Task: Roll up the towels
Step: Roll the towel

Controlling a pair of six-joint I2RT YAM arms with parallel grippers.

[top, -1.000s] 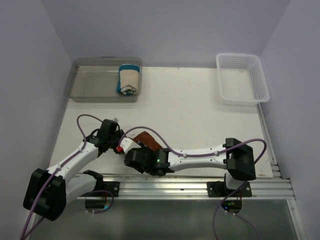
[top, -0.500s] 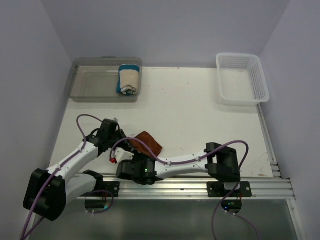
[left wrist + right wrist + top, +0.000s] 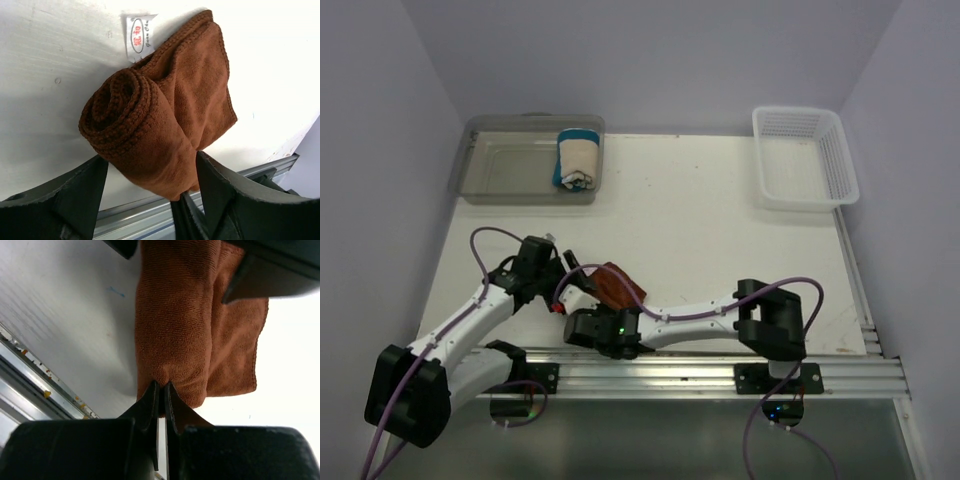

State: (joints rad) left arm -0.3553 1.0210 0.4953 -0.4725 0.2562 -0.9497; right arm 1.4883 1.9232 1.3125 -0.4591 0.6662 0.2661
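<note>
Left gripper [image 3: 150,167] jaws wide around the rolled rust-brown towel [image 3: 170,100]. Right gripper [image 3: 160,389] almost closed, pinching the towel's near edge.

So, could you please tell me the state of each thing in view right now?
rust-brown towel: partly rolled, tail flat
cream towel: rolled, inside the clear bin
clear bin: open on top, holding that towel
mesh basket: empty
left gripper: open around the roll
right gripper: shut, pinching the roll's end
</note>
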